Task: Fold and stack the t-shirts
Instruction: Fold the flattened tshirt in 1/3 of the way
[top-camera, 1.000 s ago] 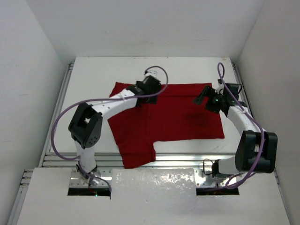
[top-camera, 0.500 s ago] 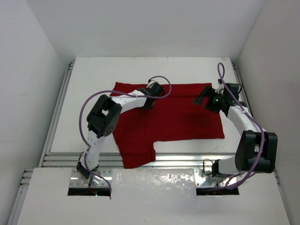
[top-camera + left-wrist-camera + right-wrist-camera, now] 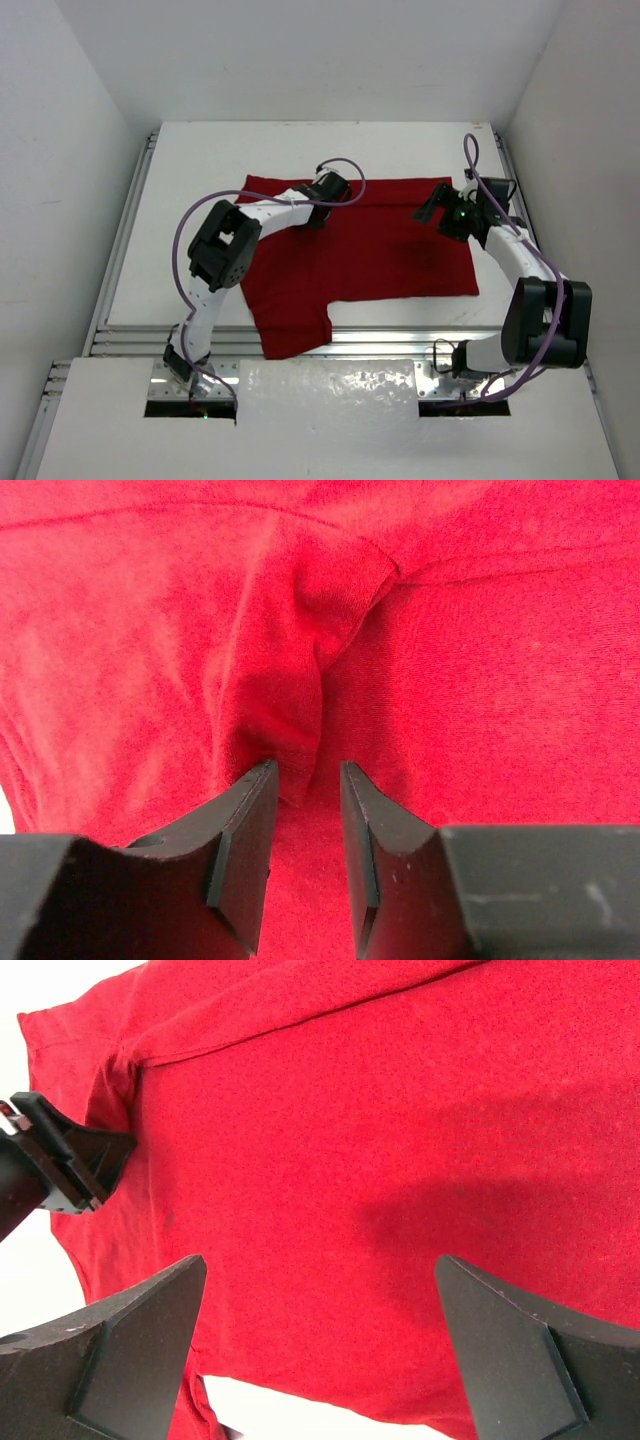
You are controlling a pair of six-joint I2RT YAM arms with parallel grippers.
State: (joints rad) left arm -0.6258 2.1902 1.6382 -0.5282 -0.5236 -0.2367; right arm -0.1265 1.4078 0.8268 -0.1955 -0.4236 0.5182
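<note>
Nearest the arm bases, one flap of the t-shirt (image 3: 380, 250) is hanging toward 7 o'clock, reaching the near edge of the table (image 3: 180, 200). The rest of the garment is lying spread and mostly flat across the middle of the table, long side running 9 to 3 o'clock. Farther on, at about 11 o'clock on the cloth near its far edge, the left claw (image 3: 305, 775) is sitting down on the fabric. Its fingers are drawn almost together and are closing at a raised ridge of red cloth, not yet pinching it. At about 2 o'clock, the right claw (image 3: 320, 1260) is hovering over the right end of the shirt with fingers spread wide and nothing between them; it looks clear of the cloth. Handling judgement: the shirt is looking light, soft and limp, with no stiffness to hold a shape. It is likely to drape, drag and wrinkle when lifted from one point, and it is not fragile. The best holds are probably on hems, shoulders or corners, taken with both claws at matching points so a fold lands straight. Count: one t-shirt, so nothing to stack on yet; two arms, two claws, one table.
</note>
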